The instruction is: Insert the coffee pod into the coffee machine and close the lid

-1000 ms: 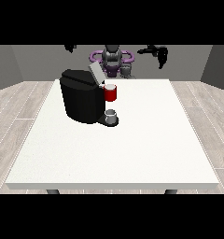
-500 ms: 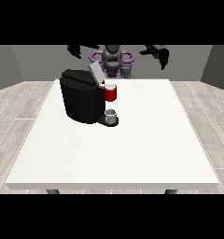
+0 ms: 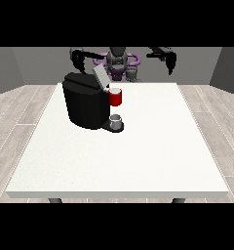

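The black coffee machine [image 3: 85,105] stands on the left half of the white table [image 3: 153,146]. Its grey lid [image 3: 100,77] is tilted up and open, and its red head [image 3: 116,97] faces right. Beneath the head, a small grey cup [image 3: 116,121] rests on the machine's base. The small grey shape beyond the table's far edge is part of the robot's body. The hand at the view's left [image 3: 79,57] hangs in the air above and behind the machine, fingers relaxed and holding nothing. The hand at the view's right [image 3: 170,60] is raised over the far right edge, also holding nothing.
The robot's torso with a purple ring [image 3: 120,62] stands behind the far edge of the table. Wooden floor surrounds the table on the left and right.
Both raised hands have sunk a little. The hand at the view's left has drifted slightly towards the machine. The machine, lid and cup have not moved.
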